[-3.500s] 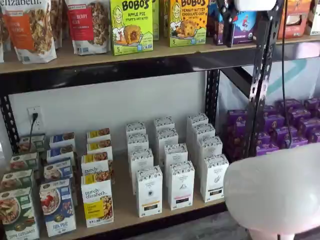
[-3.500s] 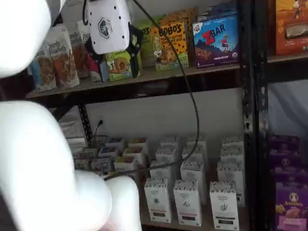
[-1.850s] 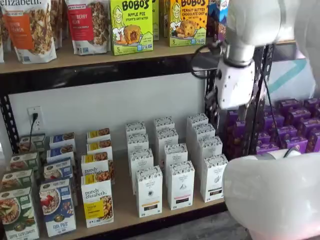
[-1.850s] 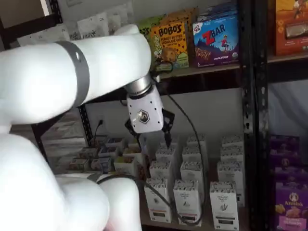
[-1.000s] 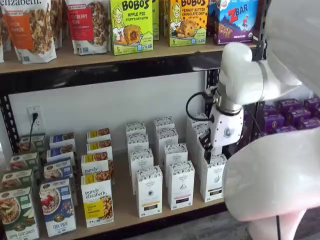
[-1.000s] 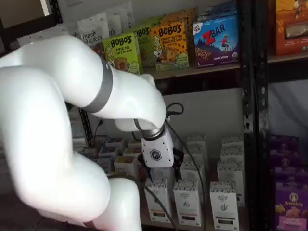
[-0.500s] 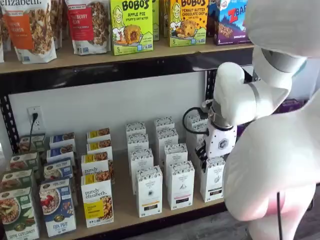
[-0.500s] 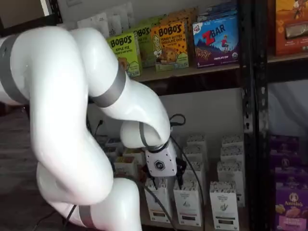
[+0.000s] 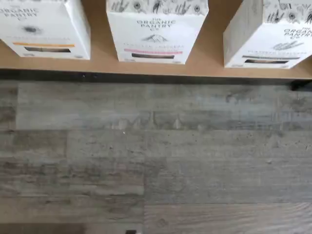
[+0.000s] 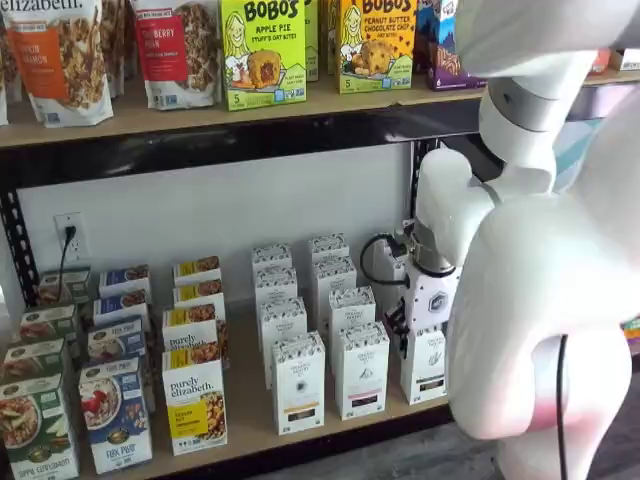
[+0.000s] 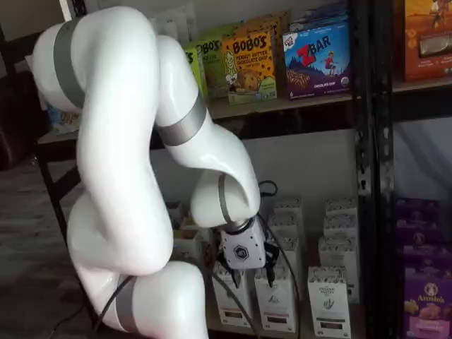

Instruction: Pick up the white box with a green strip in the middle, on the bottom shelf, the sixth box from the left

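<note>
The white box [image 10: 428, 365] with the dark greenish strip stands at the front of the rightmost white column on the bottom shelf [image 10: 250, 412]. It also shows as the right front carton [image 11: 329, 300]. My gripper [image 11: 247, 277] hangs low before the front row, open, its two black fingers spread with nothing between them. In a shelf view its white body [image 10: 432, 300] covers the box's top. The wrist view shows three front cartons on the bottom shelf [image 9: 195, 70]: orange strip [image 9: 44, 29], pink strip [image 9: 156, 34] in the middle, and the white box [image 9: 270, 39] off to one side.
Granola boxes [image 10: 195, 400] fill the shelf's left part. Purple boxes [image 11: 424, 296] sit beyond a black upright [image 11: 371, 176]. The higher shelf [image 10: 200, 115] carries snack boxes and bags. My white arm [image 11: 134, 176] blocks much of both shelf views. Grey plank floor [image 9: 156, 161] lies below.
The gripper has come down from above the white cartons to the height of the front row. The arm has swung further in and fills more of both shelf views.
</note>
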You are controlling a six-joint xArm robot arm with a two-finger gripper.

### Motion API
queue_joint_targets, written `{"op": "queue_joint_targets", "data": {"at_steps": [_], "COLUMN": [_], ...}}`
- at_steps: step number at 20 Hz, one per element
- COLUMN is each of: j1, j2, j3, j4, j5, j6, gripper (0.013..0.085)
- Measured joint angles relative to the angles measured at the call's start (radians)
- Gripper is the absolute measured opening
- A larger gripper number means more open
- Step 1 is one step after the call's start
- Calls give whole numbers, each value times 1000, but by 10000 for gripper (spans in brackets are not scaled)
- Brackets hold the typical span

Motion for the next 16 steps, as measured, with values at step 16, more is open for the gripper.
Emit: {"op": "queue_joint_targets", "data": {"at_steps": [16], "j1": [-118], "j2": [451], "j3": [-276], "j4": [18], "j5": [-194], "j6": [-129], "gripper": [850]}}
